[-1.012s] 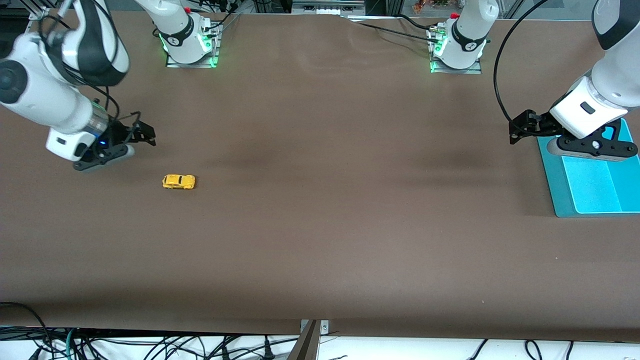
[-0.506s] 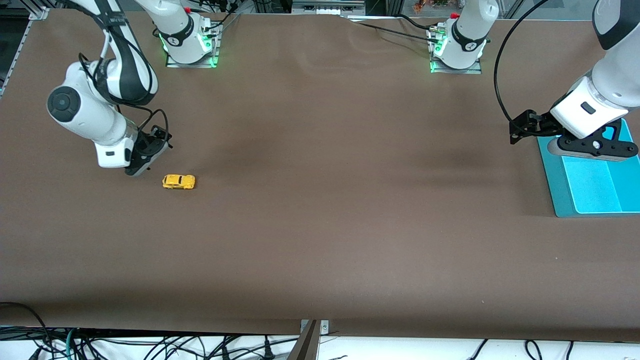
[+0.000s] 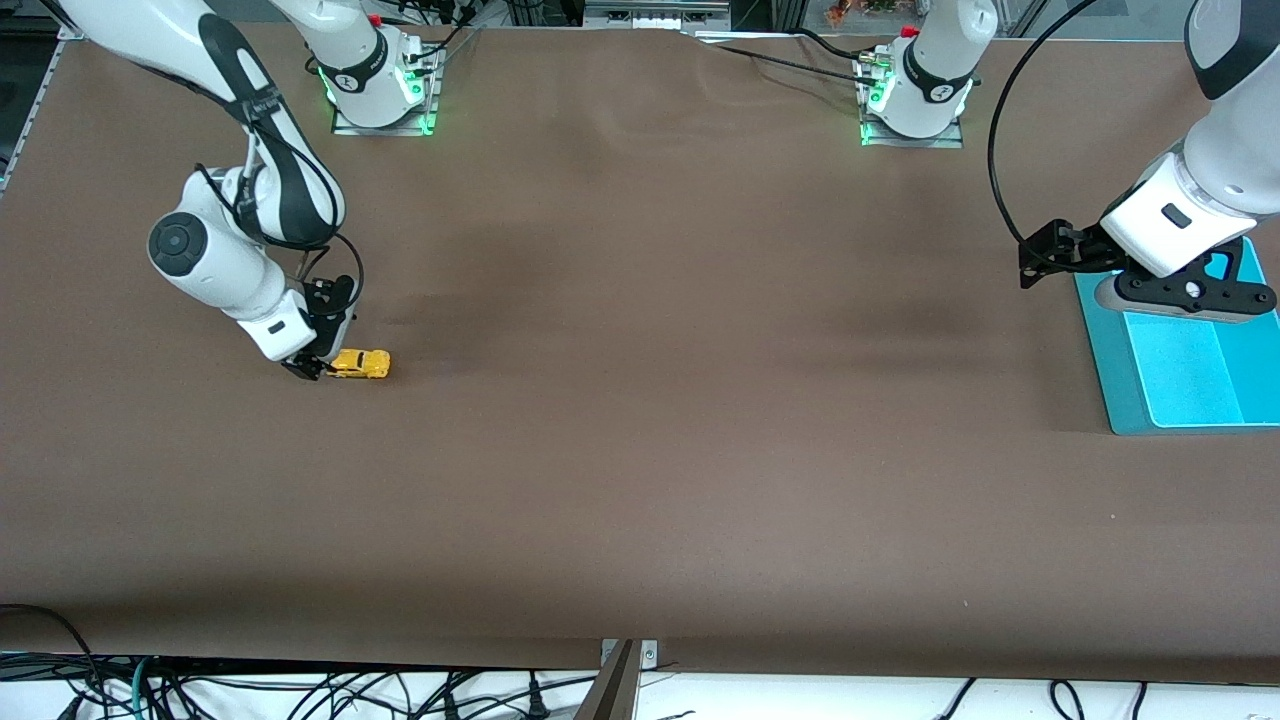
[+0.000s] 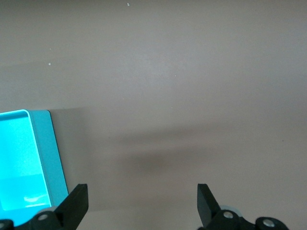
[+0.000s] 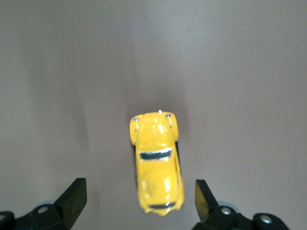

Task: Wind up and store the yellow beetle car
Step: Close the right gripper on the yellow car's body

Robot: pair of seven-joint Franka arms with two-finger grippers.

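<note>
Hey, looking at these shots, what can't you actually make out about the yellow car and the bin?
- Yellow beetle car: its wheels and any winding part are hidden under the body in the right wrist view and too small in the front view.
- Right hand: the wrist view's edge cuts off its fingers.
- Blue bin: cut off by the front view's edge, partly covered by the left hand.

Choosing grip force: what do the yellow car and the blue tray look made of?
Yellow beetle car: glossy painted shell with bright highlights, metal or hard plastic, cannot tell which. Tray under the left gripper: smooth turquoise, likely plastic. The right gripper is open above the car.
</note>
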